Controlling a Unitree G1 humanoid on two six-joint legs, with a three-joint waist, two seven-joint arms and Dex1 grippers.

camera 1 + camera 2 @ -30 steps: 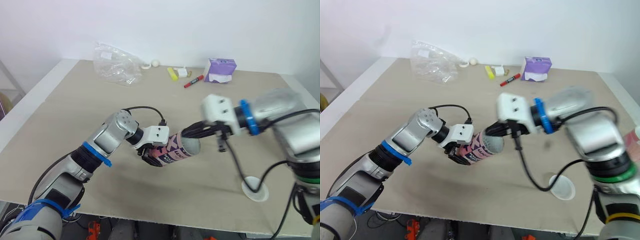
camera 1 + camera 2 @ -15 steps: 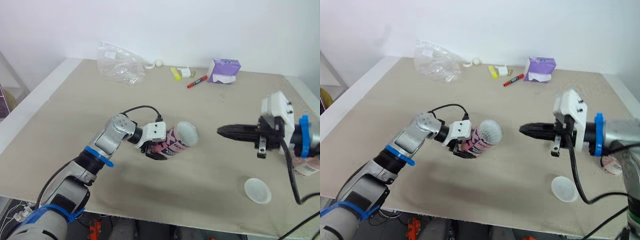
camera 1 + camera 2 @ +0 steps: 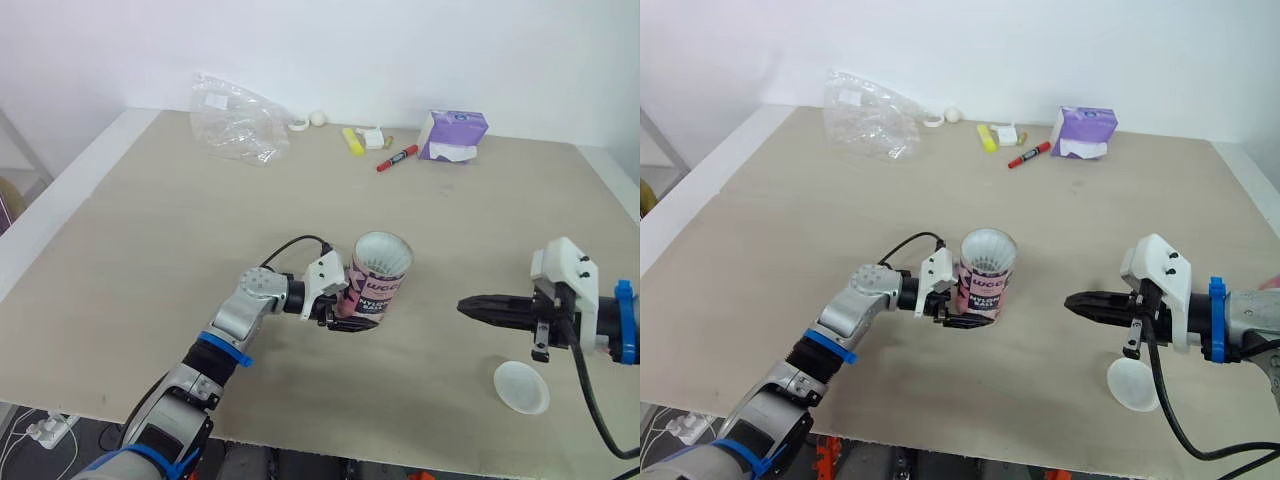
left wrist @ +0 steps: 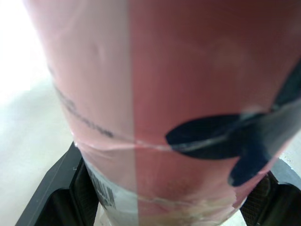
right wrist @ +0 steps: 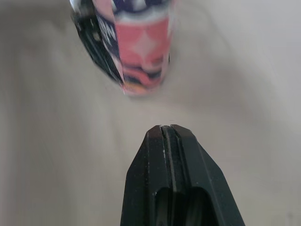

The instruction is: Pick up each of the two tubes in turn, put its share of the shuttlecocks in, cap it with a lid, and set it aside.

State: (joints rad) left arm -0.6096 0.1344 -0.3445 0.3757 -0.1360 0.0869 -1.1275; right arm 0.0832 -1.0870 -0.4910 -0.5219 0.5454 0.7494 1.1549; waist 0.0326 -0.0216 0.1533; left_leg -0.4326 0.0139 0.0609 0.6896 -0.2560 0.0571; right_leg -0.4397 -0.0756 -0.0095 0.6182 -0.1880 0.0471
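Observation:
A pink tube (image 3: pixel 374 292) with dark lettering stands nearly upright at the table's middle, its top showing a white shuttlecock skirt (image 3: pixel 383 255) inside. My left gripper (image 3: pixel 347 312) is shut on the tube's lower part; the left wrist view shows the pink wall (image 4: pixel 164 108) between the fingers (image 4: pixel 51 197). My right gripper (image 3: pixel 468 306) hangs shut and empty to the tube's right, apart from it. The right wrist view has the shut fingertips (image 5: pixel 165 129) pointing toward the tube (image 5: pixel 141 42). A white lid (image 3: pixel 521 387) lies flat near the front edge, below the right gripper.
At the far edge lie a crumpled clear plastic bag (image 3: pixel 236 124), a purple box (image 3: pixel 454 136), a red marker (image 3: pixel 396 159), a yellow marker (image 3: pixel 349 141) and small white items (image 3: pixel 318 118). The beige table (image 3: pixel 150 230) has bare room left and right of the tube.
The left gripper has tipped the tube from lying sideways to nearly upright. The right gripper has drawn back from the tube's mouth to the right and lower.

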